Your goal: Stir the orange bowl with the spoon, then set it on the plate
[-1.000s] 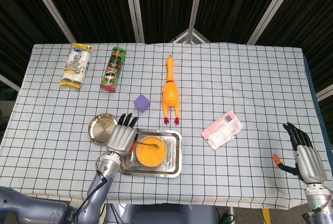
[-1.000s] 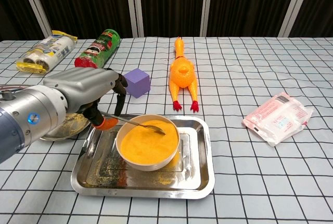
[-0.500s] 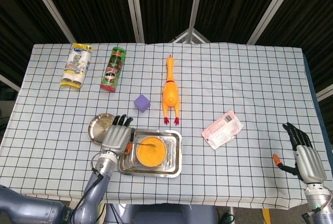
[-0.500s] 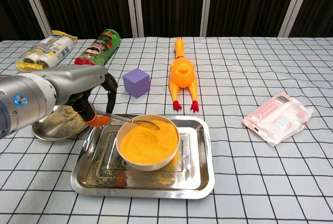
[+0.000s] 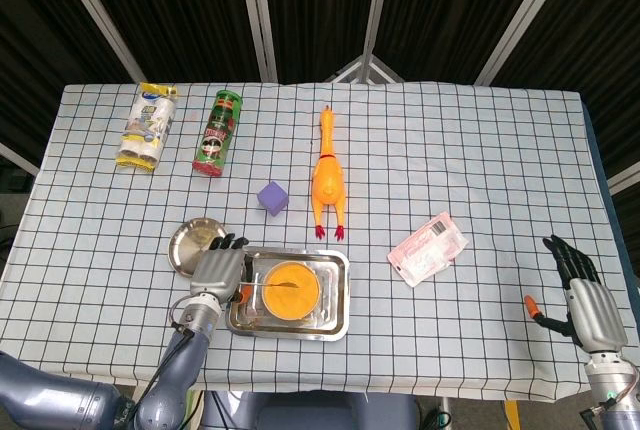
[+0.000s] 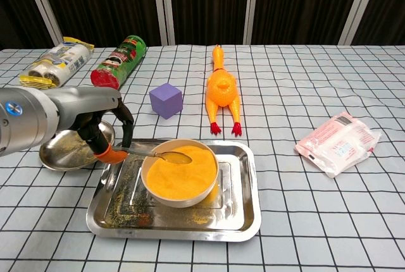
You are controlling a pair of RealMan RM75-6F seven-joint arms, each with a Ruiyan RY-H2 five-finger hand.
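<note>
My left hand [image 6: 95, 120] grips the spoon [image 6: 152, 154], its tip over the orange bowl [image 6: 180, 172] in the steel tray [image 6: 243, 209], small plate [image 6: 63, 152] just left of the tray, my right hand [image 5: 585, 300] empty, fingers apart, at the near right edge.
</note>
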